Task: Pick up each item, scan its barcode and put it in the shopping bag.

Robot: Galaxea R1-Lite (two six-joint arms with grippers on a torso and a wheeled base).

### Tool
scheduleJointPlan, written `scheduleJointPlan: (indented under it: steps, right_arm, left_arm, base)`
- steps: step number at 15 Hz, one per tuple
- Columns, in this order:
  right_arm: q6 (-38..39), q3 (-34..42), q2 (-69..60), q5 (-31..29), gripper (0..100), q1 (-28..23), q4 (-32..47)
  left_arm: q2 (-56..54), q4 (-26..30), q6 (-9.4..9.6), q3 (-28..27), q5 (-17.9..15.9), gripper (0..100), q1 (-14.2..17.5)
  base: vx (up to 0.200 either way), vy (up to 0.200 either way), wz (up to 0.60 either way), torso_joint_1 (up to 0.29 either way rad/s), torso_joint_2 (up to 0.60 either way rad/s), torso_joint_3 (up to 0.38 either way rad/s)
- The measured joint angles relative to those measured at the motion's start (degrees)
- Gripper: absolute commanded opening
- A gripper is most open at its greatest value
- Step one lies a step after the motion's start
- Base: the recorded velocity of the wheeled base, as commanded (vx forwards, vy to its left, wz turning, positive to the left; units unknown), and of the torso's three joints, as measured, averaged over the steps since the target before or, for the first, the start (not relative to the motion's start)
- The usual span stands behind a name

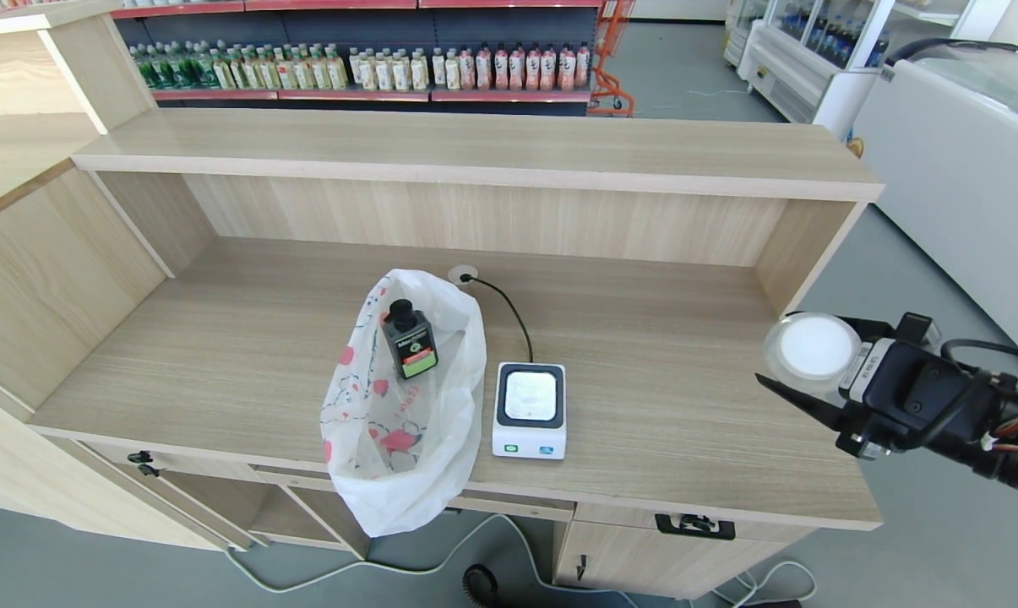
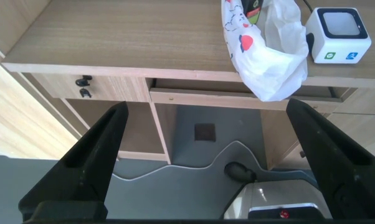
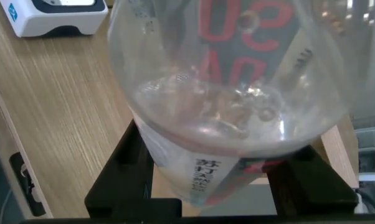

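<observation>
The right tool [image 1: 804, 367] grips a clear bottle [image 1: 815, 344] near the right end of the worktop [image 1: 644, 355], well apart from the scanner [image 1: 530, 409], probably so its barcode can be read before the bag [image 1: 407, 431], while the left tool [image 2: 206, 168] hangs open.

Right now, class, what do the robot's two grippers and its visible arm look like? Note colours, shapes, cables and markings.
The left gripper has two broad, matt black, wedge-shaped fingers. The right gripper is matt black too, its flat tapering fingers on a boxy black housing with a silver-white band. Black cables loop over that arm, beside thin red wires.
</observation>
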Motion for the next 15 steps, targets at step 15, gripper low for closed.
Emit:
scheduleJointPlan:
  steps: [15]
  right_arm:
    - [-5.1,-0.2,12.1,-0.3,0,-0.8,-21.2]
  left_arm:
    - [0.0,0.0,0.00,0.0,0.0,100,0.0]
  base:
    - [0.000,0.000,0.00,0.000,0.00,0.000]
